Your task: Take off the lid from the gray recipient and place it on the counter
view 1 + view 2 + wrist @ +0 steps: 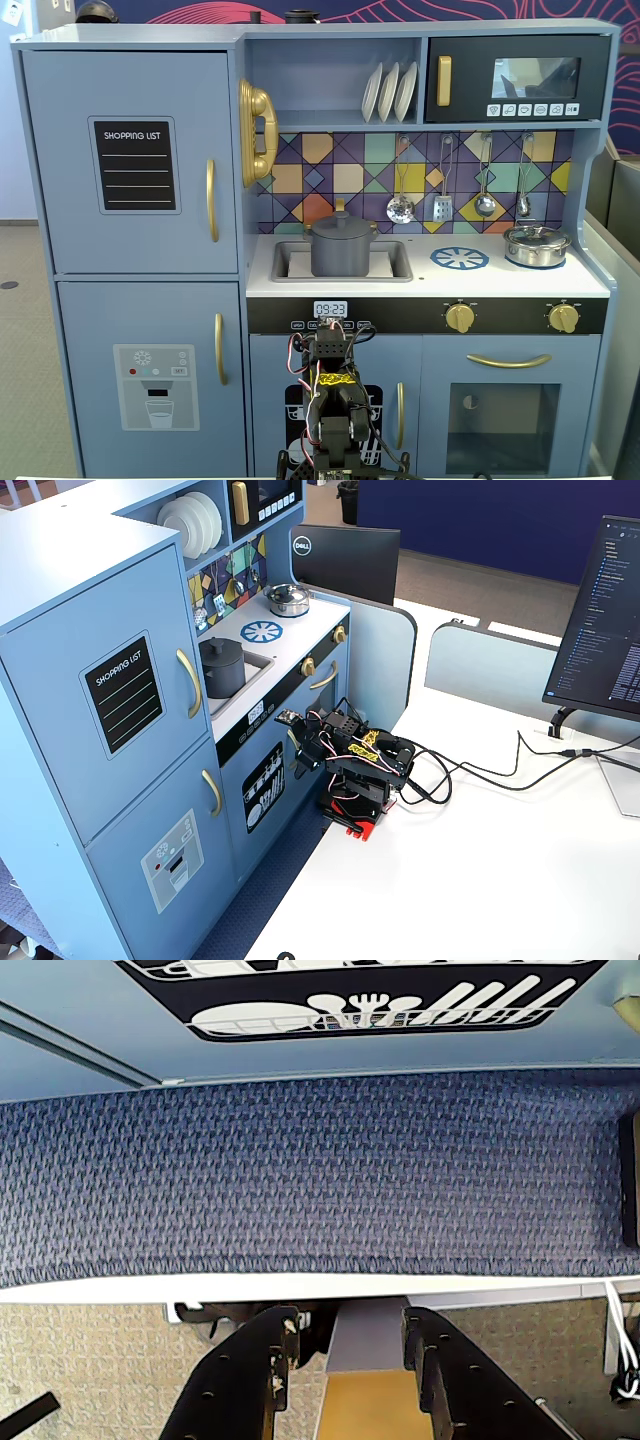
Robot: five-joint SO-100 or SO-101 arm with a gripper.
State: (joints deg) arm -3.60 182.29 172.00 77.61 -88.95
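We see the counter (420, 280) carrying a sink (290, 264) with the gray recipient (343, 252) inside, at nine o'clock of the burner ring (460, 259); a silver pot (536, 246) sits at three o'clock.

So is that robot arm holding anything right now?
No. The gripper is open with nothing between its fingers. The lid sits on the gray pot.

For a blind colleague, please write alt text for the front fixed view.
A blue toy kitchen with a gray pot, lid on, standing in the sink. A silver pot sits at the right of the white counter; the folded robot arm waits below.
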